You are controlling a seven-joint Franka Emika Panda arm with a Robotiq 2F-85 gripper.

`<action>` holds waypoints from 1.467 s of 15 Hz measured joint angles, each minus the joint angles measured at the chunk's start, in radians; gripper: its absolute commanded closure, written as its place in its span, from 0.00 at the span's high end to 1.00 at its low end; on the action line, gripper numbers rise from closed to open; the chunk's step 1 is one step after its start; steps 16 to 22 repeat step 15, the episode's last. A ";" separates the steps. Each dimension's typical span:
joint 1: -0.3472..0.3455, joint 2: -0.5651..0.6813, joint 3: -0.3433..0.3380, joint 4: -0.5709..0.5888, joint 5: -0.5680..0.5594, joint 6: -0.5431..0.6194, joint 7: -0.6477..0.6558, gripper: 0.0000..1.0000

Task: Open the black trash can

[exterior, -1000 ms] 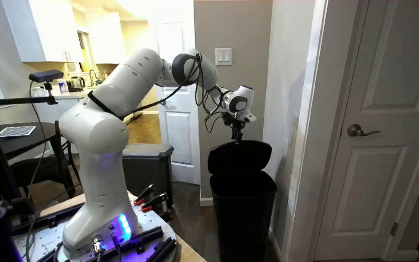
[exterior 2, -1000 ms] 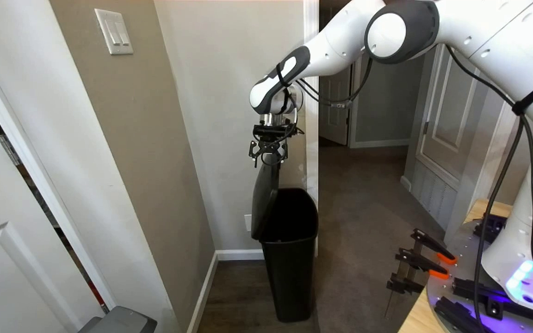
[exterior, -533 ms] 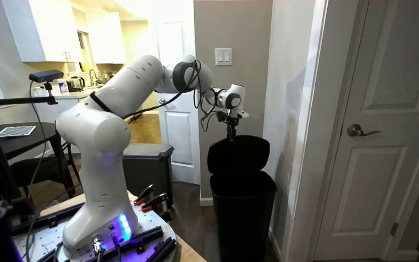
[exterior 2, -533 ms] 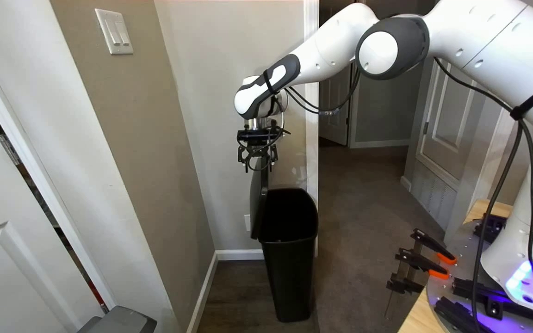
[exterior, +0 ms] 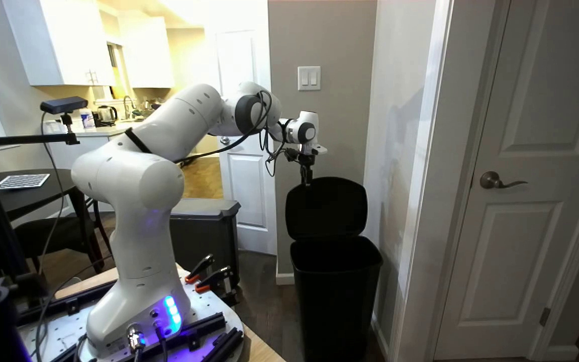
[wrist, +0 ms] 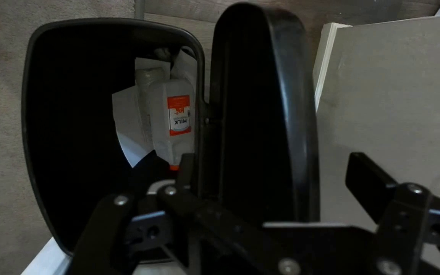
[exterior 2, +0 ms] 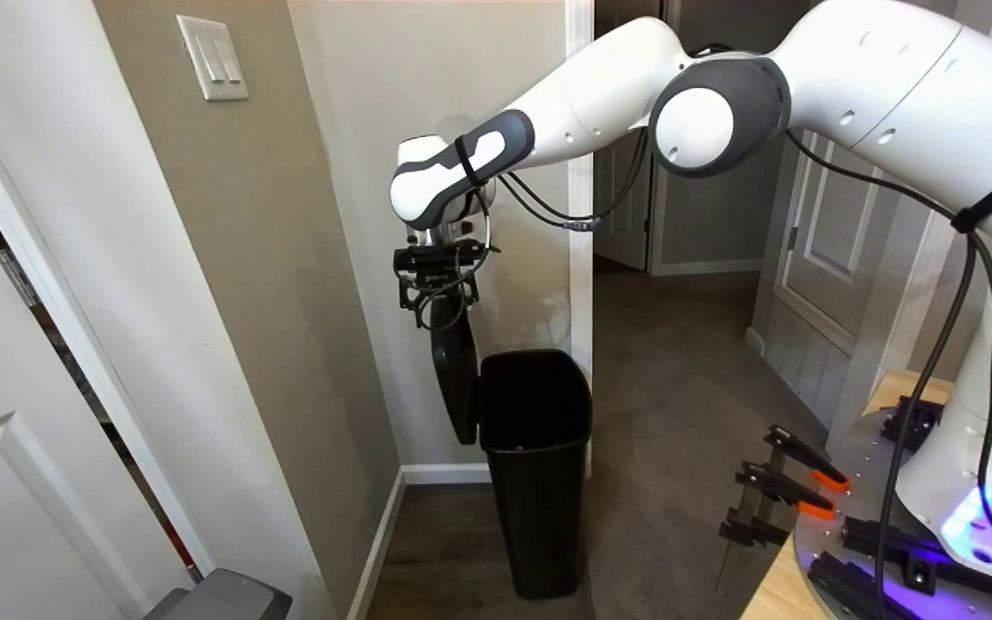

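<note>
The black trash can [exterior: 337, 306] stands in the wall corner, its opening uncovered in both exterior views [exterior 2: 539, 525]. Its black lid [exterior: 327, 208] is swung up and leans back past upright, away from the opening; it also shows in an exterior view [exterior 2: 455, 379]. My gripper [exterior: 307, 182] is at the lid's upper edge, pointing down; it also shows in an exterior view [exterior 2: 437, 317]. In the wrist view the gripper [wrist: 273, 168] has its fingers wide apart, with the lid [wrist: 258, 95] between them. Whether a finger touches the lid is not clear.
Inside the can lie a milk jug [wrist: 174, 118] and white papers [wrist: 128, 122]. A beige wall [exterior 2: 238, 284] is close behind the lid. A grey-lidded bin [exterior: 204, 236] stands beside the robot's table. Clamps [exterior 2: 780, 482] stick out from the table edge.
My gripper has moved back toward the wall and slightly higher, leftward in both exterior views. The lid has swung with it, from leaning slightly over the opening to tilted back.
</note>
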State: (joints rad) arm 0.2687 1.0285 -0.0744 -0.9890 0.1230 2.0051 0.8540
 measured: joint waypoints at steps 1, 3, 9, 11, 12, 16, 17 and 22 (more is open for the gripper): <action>0.001 0.006 0.004 0.014 -0.001 0.000 0.000 1.00; 0.001 0.015 0.010 0.037 -0.001 0.000 0.000 1.00; -0.008 0.020 0.023 0.064 0.009 0.003 0.000 1.00; -0.008 0.020 0.025 0.065 0.009 0.003 0.000 1.00; -0.008 0.020 0.025 0.065 0.009 0.003 0.000 1.00; -0.008 0.020 0.026 0.065 0.009 0.003 0.000 1.00; -0.008 0.020 0.026 0.065 0.009 0.003 0.000 1.00; -0.008 0.020 0.026 0.065 0.009 0.003 0.000 1.00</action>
